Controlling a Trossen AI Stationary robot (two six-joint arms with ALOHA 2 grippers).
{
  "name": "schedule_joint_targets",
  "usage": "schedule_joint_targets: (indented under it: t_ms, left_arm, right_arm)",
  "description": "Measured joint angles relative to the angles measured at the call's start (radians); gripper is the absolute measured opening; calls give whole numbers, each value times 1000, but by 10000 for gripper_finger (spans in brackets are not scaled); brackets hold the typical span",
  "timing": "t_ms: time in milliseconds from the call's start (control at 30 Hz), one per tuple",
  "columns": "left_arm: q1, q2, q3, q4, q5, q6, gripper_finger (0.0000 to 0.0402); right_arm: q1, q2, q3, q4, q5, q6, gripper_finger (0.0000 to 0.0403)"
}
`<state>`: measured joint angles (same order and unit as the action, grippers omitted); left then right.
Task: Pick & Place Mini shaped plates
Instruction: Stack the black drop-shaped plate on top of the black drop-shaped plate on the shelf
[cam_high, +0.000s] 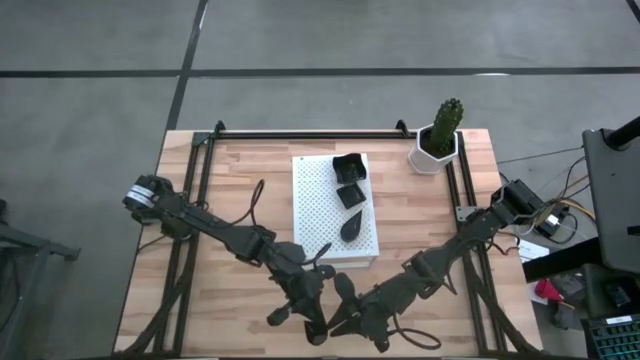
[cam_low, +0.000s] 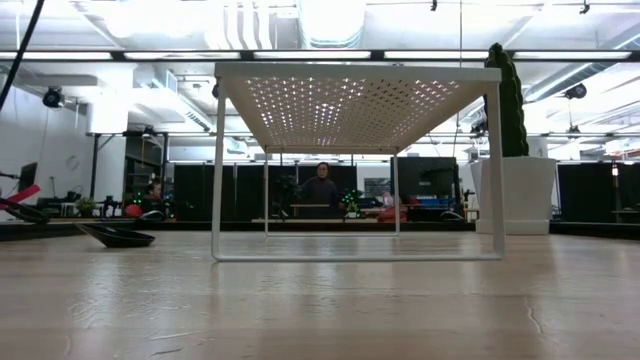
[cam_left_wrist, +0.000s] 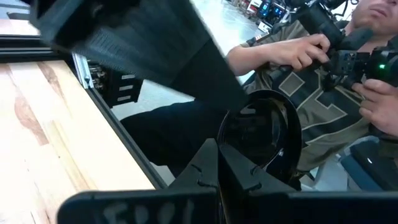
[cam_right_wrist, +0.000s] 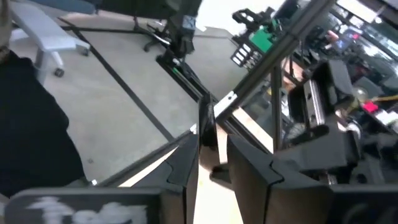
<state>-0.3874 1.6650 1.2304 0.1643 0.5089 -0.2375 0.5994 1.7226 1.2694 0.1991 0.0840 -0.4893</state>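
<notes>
Holding a plate (cam_left_wrist: 261, 140) edge-up, my left gripper (cam_high: 318, 322) sits clamped at lower centre. Right gripper (cam_high: 352, 318) stands parted, touching nothing. Other plates (cam_high: 349, 195) line the board (cam_high: 318, 190), leaf pointing upper-right.

A pale wooden butcher-block table (cam_high: 420, 210) in a black metal frame carries a white perforated metal board (cam_high: 318, 200) raised on thin legs near its centre. A white hexagonal pot holding a green cactus (cam_high: 437, 140) stands at the far right corner. In the low view, 1 small dark dish (cam_low: 118, 237) lies directly on the wood.
</notes>
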Motion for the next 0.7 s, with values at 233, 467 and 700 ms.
schedule_joint_targets:
  t_ms: [233,467,700]
  left_arm:
    - [5,0,0,1,-7,0,0]
    - [7,0,0,14,-12,0,0]
    - [20,0,0,43,-8,-18,0]
  right_arm:
    - [-26,0,0,2,-85,20,69]
    - [-26,0,0,1,-86,19,63]
    - [-30,-1,0,0,-92,18,48]
